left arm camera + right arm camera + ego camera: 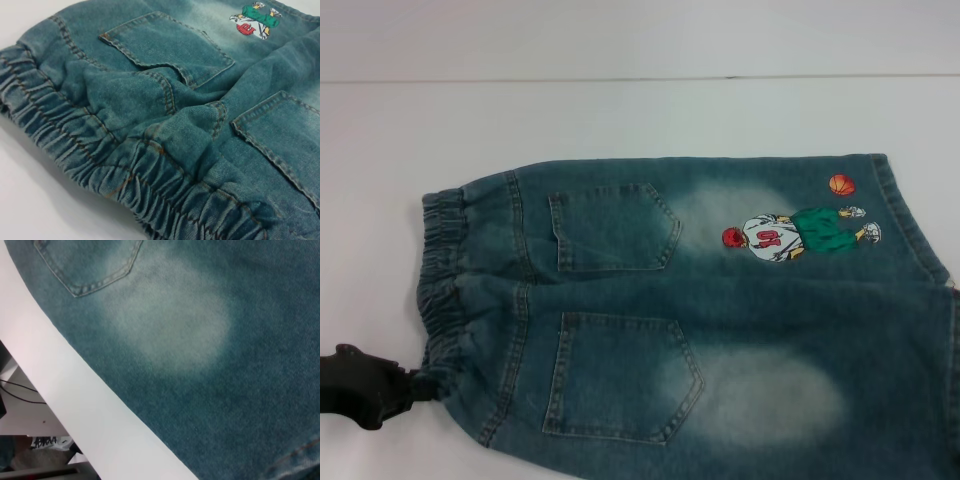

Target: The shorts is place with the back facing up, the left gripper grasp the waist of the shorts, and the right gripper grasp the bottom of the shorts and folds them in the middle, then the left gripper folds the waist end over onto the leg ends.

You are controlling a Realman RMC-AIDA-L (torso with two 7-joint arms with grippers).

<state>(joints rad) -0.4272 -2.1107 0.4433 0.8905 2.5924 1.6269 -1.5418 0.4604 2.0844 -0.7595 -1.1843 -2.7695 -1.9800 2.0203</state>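
Observation:
The blue denim shorts [700, 320] lie flat on the white table, back pockets up, with a cartoon basketball print on the far leg. The elastic waist [445, 280] is at the left and the leg ends [920, 230] at the right. My left gripper [420, 383], black, sits at the near corner of the waist, where the fabric is drawn to a pinched point. The left wrist view shows the bunched waistband [100, 160] up close. In the right wrist view the near leg's denim [225, 365] fills the picture; the right gripper itself does not show.
The white table [620, 110] stretches bare behind and left of the shorts. Its near edge [75, 390] runs close along the near leg. Past that edge lie cables and floor clutter [45, 445].

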